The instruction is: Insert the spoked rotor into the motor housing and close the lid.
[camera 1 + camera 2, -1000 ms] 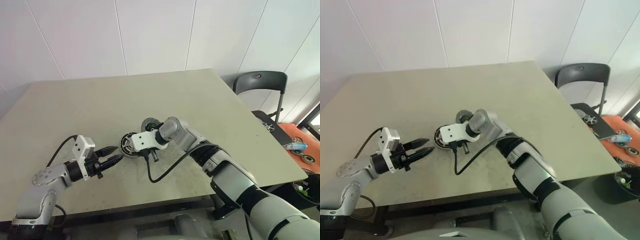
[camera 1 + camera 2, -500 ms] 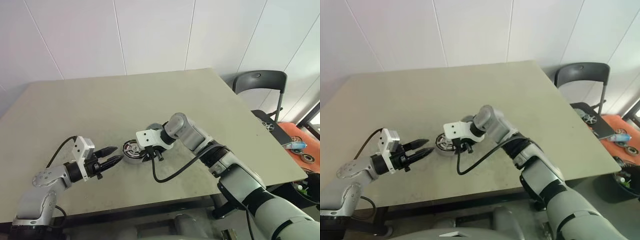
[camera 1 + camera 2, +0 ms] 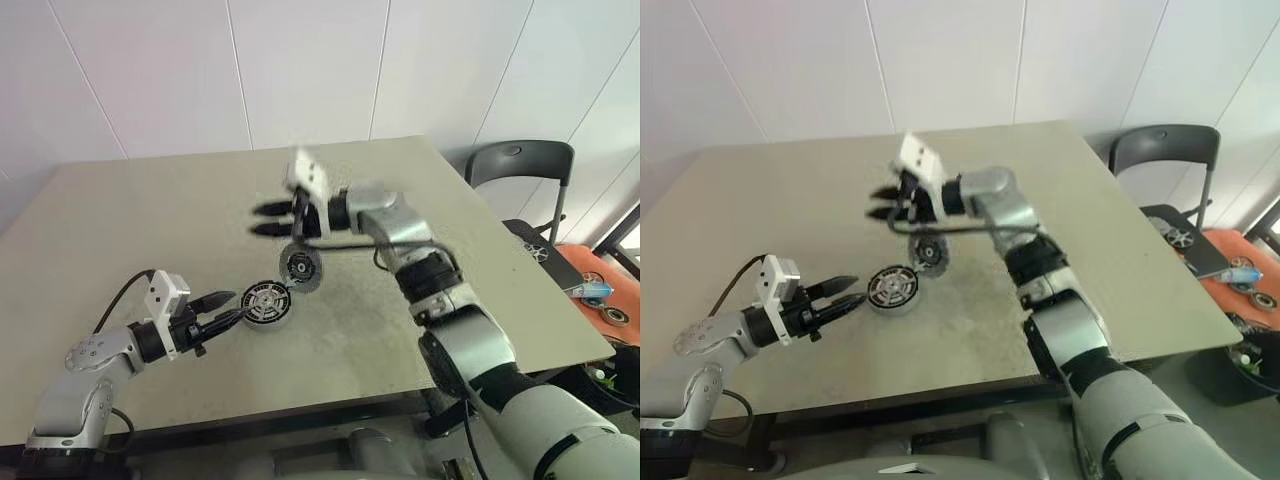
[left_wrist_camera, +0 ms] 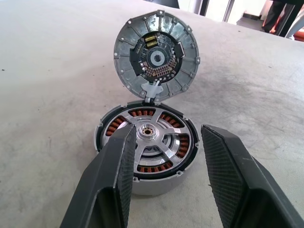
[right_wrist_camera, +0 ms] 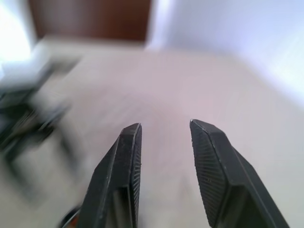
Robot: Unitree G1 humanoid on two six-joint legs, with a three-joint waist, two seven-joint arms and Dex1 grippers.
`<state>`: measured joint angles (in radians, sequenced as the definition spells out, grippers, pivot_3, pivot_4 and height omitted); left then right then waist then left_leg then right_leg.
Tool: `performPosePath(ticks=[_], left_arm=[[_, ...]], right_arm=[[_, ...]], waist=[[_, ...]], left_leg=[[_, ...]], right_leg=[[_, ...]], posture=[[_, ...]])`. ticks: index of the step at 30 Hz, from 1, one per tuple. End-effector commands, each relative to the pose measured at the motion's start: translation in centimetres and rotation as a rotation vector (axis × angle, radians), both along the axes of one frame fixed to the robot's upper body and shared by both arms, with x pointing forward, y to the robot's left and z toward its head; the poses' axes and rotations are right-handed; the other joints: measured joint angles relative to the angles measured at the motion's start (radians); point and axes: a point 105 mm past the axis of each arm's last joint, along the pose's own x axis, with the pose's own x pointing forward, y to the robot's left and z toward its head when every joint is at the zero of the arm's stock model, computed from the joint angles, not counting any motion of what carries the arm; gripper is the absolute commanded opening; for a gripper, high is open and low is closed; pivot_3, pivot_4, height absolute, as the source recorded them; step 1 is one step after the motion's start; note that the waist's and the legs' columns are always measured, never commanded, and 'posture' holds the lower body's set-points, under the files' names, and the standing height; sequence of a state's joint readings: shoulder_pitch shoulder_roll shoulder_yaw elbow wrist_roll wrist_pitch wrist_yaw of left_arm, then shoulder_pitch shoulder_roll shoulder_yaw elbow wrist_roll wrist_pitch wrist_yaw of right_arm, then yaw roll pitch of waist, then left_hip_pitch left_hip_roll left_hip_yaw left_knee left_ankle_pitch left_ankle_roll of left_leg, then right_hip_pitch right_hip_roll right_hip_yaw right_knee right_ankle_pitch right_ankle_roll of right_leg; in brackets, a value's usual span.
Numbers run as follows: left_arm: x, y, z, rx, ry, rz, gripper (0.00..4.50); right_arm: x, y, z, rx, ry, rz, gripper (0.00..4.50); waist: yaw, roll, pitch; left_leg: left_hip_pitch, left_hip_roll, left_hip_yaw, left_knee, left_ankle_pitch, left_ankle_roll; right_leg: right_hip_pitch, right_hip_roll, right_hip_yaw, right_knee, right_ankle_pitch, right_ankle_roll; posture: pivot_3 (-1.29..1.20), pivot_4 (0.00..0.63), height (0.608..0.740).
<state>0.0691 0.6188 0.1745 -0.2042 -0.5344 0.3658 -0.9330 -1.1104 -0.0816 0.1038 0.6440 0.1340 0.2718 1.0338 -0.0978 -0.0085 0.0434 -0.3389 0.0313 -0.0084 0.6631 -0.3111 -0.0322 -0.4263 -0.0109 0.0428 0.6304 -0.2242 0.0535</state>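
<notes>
We see the housing (image 4: pixel 146 148) flat on the worktop (image 3: pixel 120 210), its spoked rotor seated. The lid (image 4: pixel 156 56) stands upright just behind it. Left fingers (image 4: pixel 118 178) stop short of the housing, parted, touching nothing. Right fingers (image 5: pixel 211 164), above the housing, are parted and empty.

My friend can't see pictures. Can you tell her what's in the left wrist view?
A round motor housing with copper windings sits on a grey table, with its silvery lid standing open behind it. The left hand waits in front with fingers open.
</notes>
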Motion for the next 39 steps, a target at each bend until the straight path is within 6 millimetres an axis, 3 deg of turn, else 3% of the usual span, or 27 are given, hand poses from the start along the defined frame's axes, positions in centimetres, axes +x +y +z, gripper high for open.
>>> performPosePath(ticks=[1, 4, 7, 10, 11, 14, 18, 24, 32, 39], left_arm=[[0.3, 0.1, 0.9, 0.004, -0.041, -0.007, 2.32], [0.4, 0.1, 0.9, 0.004, -0.042, -0.006, 2.32], [0.4, 0.2, 0.8, -0.001, -0.04, -0.007, 2.32], [0.1, 0.6, 1.1, -0.024, -0.042, -0.011, 2.32], [0.0, 0.9, 1.1, -0.018, -0.041, -0.007, 2.32], [-0.2, 1.9, 1.4, -0.001, -0.047, 0.011, 2.32], [-0.4, 2.7, 1.5, 0.015, -0.05, 0.028, 2.32], [-0.8, 3.3, 1.0, 0.024, -0.041, 0.036, 2.32], [-0.7, 3.6, 0.8, 0.03, -0.042, 0.039, 2.32], [-0.6, 3.6, 0.3, 0.028, -0.038, 0.036, 2.32]], right_arm=[[2.3, -2.2, 3.6, 0.125, -0.065, -0.15, 1.11], [4.0, -4.7, 1.1, -0.076, -0.143, -0.262, 0.08], [4.6, -6.4, -1.7, -0.206, -0.134, -0.298, 0.03], [3.5, -8.3, -8.2, -0.507, -0.08, -0.219, 0.03], [3.3, -8.2, -8.7, -0.492, -0.051, -0.217, 0.03], [2.2, -6.8, -8.4, -0.371, 0.023, -0.163, 0.03], [1.5, -6.1, -9.3, -0.342, 0.065, -0.152, 0.03], [-0.1, -4.7, -8.9, -0.227, 0.173, -0.069, 0.03], [-0.2, -6.3, -11.9, -0.411, 0.196, -0.106, 0.03], [-1.0, -5.4, -11.4, -0.365, 0.213, -0.051, 0.03]], waist=[[0.003, 0.0, 0.0], [0.001, 0.0, 0.0], [0.0, 0.0, 0.0], [-0.004, 0.0, 0.0], [-0.004, 0.0, 0.0], [-0.009, 0.002, 0.002], [-0.007, 0.002, 0.002], [0.003, 0.001, 0.002], [0.001, 0.001, 0.002], [-0.001, 0.001, 0.002]], left_leg=[[0.0, 0.0, 0.0, 0.0, 0.0, 0.0], [-0.001, 0.0, 0.001, 0.0, 0.0, 0.0], [-0.001, -0.001, 0.002, 0.0, 0.0, 0.0], [0.0, 0.0, 0.003, -0.001, 0.0, 0.0], [0.0, 0.0, 0.003, -0.001, 0.0, 0.0], [0.0, 0.0, 0.003, -0.001, 0.0, 0.0], [0.0, 0.0, 0.003, -0.001, 0.0, 0.0], [0.0, 0.0, 0.003, -0.001, 0.0, 0.0], [0.0, 0.0, 0.003, -0.001, 0.0, 0.0], [0.0, 0.0, 0.003, -0.001, 0.0, 0.0]], right_leg=[[0.0, 0.0, 0.0, 0.0, 0.0, 0.0], [0.0, 0.0, 0.001, -0.002, 0.0, 0.0], [0.0, 0.0, 0.002, -0.002, 0.0, 0.0], [0.0, 0.0, 0.004, -0.002, 0.0, 0.0], [0.0, 0.0, 0.004, -0.002, 0.0, 0.0], [-0.001, 0.001, 0.004, 0.0, 0.0, 0.0], [-0.002, 0.001, 0.004, 0.001, 0.0, 0.0], [-0.001, 0.001, 0.004, 0.0, 0.0, 0.0], [-0.001, 0.001, 0.004, 0.0, 0.0, 0.0], [-0.001, 0.001, 0.004, 0.0, 0.0, 0.0]], posture=[[0.0, 0.0, 0.74], [0.0, 0.0, 0.74], [0.0, 0.0, 0.74], [0.0, 0.0, 0.74], [0.0, 0.0, 0.74], [0.0, 0.0, 0.74], [0.0, 0.0, 0.74], [0.0, 0.0, 0.74], [0.0, 0.0, 0.74], [0.0, 0.0, 0.74]])
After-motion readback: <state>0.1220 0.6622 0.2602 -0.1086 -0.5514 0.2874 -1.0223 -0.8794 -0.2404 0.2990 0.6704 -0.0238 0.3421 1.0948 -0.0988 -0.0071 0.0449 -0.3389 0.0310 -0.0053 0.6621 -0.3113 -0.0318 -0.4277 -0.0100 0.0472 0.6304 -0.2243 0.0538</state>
